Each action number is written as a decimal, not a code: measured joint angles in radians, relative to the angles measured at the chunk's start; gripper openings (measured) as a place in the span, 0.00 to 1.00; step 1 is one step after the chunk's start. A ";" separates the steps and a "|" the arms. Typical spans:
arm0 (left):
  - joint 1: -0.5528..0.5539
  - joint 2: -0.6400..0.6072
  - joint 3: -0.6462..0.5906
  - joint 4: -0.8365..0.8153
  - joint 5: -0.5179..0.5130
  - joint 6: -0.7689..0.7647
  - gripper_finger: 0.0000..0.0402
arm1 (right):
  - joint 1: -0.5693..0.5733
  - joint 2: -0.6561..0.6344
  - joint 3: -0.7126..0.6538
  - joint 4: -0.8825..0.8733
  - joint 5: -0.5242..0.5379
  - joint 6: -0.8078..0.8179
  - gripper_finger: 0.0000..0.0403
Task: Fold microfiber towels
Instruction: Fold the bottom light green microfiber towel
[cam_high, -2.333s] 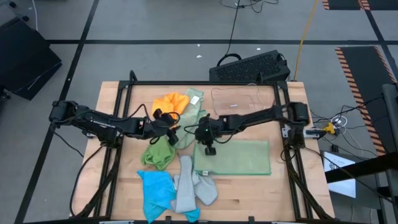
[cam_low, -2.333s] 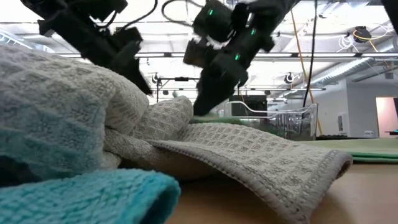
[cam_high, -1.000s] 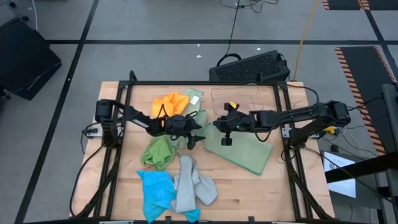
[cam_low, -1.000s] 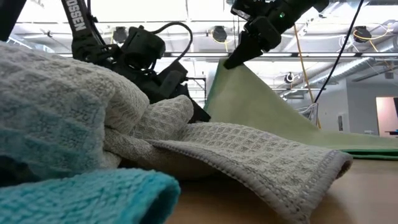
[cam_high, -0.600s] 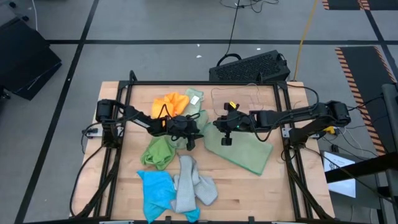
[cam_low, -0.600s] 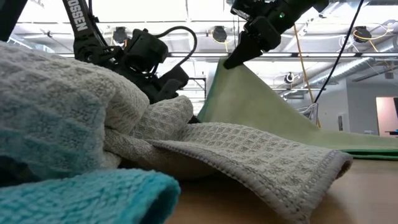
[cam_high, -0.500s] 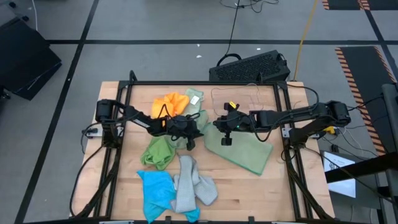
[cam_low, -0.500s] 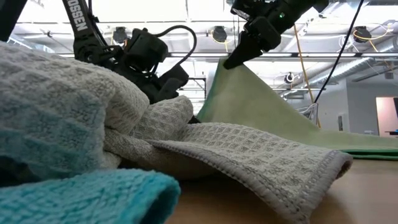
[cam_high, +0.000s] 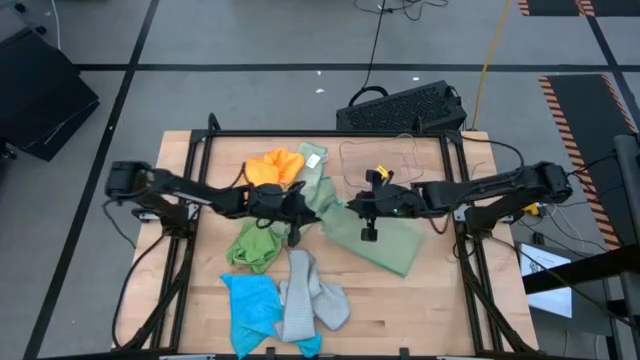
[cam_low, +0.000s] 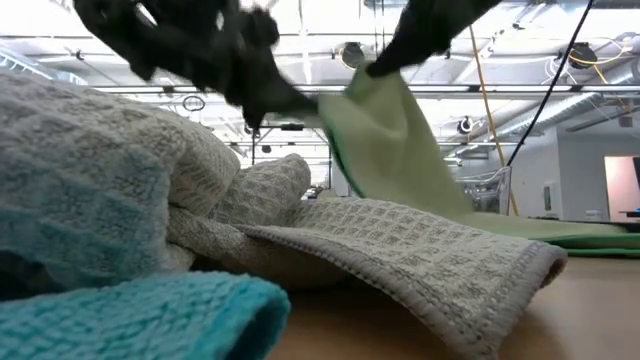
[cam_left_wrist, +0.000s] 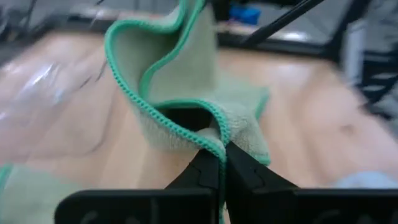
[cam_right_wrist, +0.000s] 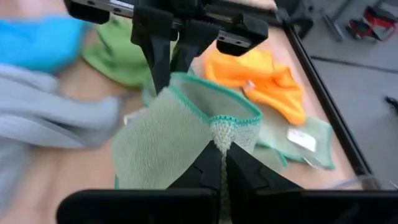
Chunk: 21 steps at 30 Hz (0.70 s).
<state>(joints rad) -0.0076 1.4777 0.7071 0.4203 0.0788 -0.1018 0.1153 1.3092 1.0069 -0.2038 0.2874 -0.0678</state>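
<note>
A pale green towel (cam_high: 385, 240) hangs between my two grippers at the table's middle, and its right part lies on the wood. My left gripper (cam_high: 303, 208) is shut on the towel's left end; my right gripper (cam_high: 350, 208) is shut on its edge a little farther right. Around it lie an orange towel (cam_high: 275, 165), a second pale green towel with a white tag (cam_high: 314, 160), a bright green towel (cam_high: 255, 243), a blue towel (cam_high: 250, 305) and a grey towel (cam_high: 310, 300). My left gripper pinches the towel's green-stitched edge (cam_left_wrist: 214, 146) between its two fingers, coming from the table's left and slanting slightly down. The cloth curls up slack beyond the fingers, lifted off the table there. My right gripper pinches the towel's stitched edge at a bunched corner (cam_right_wrist: 222, 132) between its two fingers, coming from the table's right and slanting down. That end is lifted clear, and the cloth drapes slack below toward the table.
A clear plastic bin (cam_high: 380, 160) stands at the back, right of centre. A black case (cam_high: 405, 108) lies beyond the table's far edge. A metal frame (cam_high: 190, 190) runs along both sides. Bare wood shows at the near right (cam_high: 420, 310).
My left gripper has shut on the pale green towel's left edge and risen with it, moving a little toward the table's middle. That end of the towel is now lifted off the table. My right gripper has gone well up with its end.
</note>
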 joint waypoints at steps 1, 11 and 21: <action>-0.021 -0.030 0.000 -0.010 0.000 0.000 0.02 | 0.021 -0.017 0.000 0.003 0.000 0.013 0.01; -0.222 -0.131 0.166 -0.097 0.093 0.109 0.01 | 0.340 -0.115 0.002 0.165 0.214 0.077 0.01; -0.138 -0.138 0.315 -0.394 -0.384 0.243 0.01 | 0.444 -0.118 0.002 0.235 0.584 -0.088 0.01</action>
<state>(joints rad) -0.1460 1.3395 1.0217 0.0260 -0.3047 0.1412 0.5590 1.1912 1.0088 0.0315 0.8712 -0.1560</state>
